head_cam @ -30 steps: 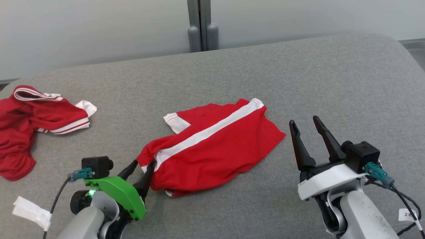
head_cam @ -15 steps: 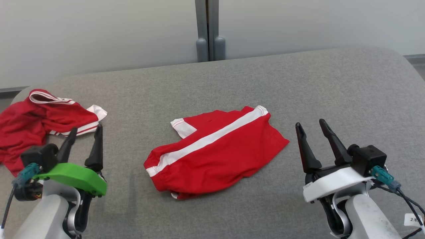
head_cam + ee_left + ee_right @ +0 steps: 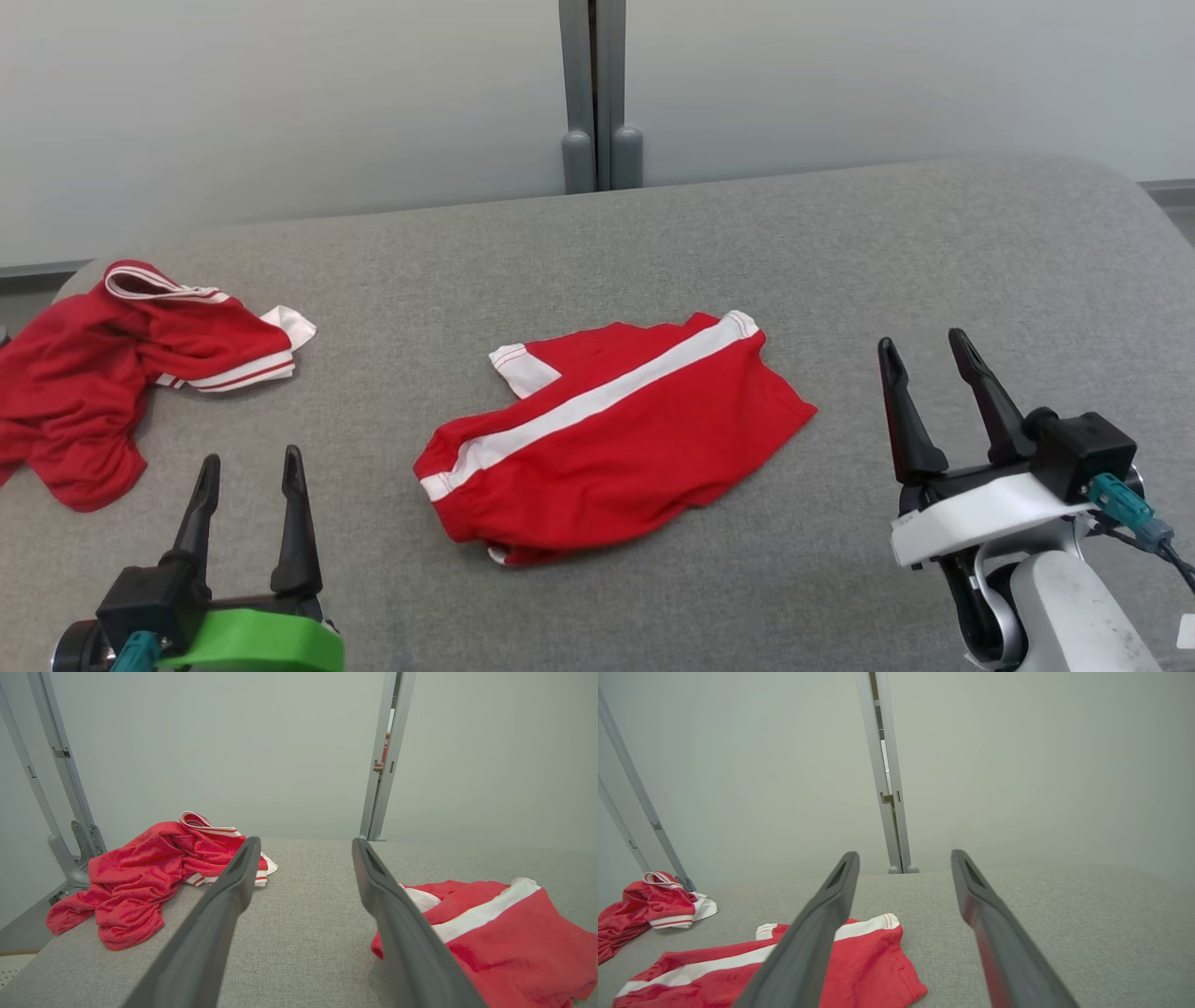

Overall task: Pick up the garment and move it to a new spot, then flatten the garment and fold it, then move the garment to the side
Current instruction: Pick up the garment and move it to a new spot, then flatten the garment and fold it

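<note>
Lying folded on grey table [image 3: 840, 243], red garment [image 3: 635, 448], left end effector [image 3: 251, 455] wide, empty, right end effector [image 3: 921, 339] wide, empty

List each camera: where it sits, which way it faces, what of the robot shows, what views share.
Head view: on the head, looking down at the grey table; left gripper and right gripper, open.
Left wrist view: low over the table, facing the wall; own fingers.
Right wrist view: likewise, further right; own fingers.
All share: folded red garment, crumpled red garment.

Tabletop [image 3: 887, 252], grey fabric cover, rounded corners. Lying on it: folded red garment [image 3: 635, 457], white-striped, mid-surface; crumpled red garment [image 3: 84, 392], well apart to its left.
</note>
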Controlling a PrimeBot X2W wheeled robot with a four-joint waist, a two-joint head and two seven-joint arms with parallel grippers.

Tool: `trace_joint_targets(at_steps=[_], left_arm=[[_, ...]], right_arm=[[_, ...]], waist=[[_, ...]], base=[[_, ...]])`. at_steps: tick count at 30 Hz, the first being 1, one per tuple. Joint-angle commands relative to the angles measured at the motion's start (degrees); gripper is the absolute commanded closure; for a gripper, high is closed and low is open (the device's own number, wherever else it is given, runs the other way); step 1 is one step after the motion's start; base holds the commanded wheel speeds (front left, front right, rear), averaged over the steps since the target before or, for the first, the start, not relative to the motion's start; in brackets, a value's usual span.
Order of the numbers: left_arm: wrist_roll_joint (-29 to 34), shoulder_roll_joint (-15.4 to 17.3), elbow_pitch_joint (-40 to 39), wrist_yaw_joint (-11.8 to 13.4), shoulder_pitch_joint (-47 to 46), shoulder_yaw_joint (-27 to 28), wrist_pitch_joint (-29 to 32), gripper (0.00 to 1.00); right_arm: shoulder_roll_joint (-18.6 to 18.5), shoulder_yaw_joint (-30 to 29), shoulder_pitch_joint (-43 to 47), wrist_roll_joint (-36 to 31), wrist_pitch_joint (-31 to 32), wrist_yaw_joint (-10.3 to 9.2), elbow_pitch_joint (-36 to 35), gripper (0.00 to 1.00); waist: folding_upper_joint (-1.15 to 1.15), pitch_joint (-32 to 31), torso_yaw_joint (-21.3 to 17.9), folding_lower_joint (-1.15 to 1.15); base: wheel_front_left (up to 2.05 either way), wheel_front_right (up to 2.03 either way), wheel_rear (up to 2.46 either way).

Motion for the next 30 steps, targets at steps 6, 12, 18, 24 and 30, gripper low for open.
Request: trace_joint_targets(at_steps=[6,12,18,24,30], left_arm=[[4.6,-3.3,1.6,-3.4,2.7,3.9,0.0,0.0],[7.2,-5.9,3.1,-6.2,3.3,7.0,0.0,0.0],[9.0,-7.5,4.0,-8.3,2.7,8.8,0.0,0.0],[10.5,-8.5,5.3,-10.0,1.8,9.2,0.0,0.0],[5.4,-10.3,6.7,-12.3,-0.4,7.9,2.0,0.0]], right_arm=[[-0.6,-1.2,1.7,-1.9,-0.2,-0.04,0.2,0.0],[-0.6,-1.0,1.9,-2.3,-0.2,-0.04,0.6,0.0],[-0.5,-0.8,1.9,-2.0,-0.2,-0.04,0.9,0.0],[-0.6,-1.3,1.8,-1.6,-0.2,-0.04,1.5,0.0],[-1.6,0.1,-1.5,1.4,-0.2,-0.04,3.9,0.0]], waist=[[0.0,-1.0,-0.5,0.0],[0.0,-1.2,-0.9,0.0],[0.0,-1.0,-0.9,0.0],[0.0,-0.9,-0.1,0.0],[0.0,0.2,1.9,0.0]], base=[[0.0,0.0,0.0],[0.0,0.0,0.0],[0.0,0.0,0.0],[0.0,0.0,0.0],[0.0,0.0,0.0]])
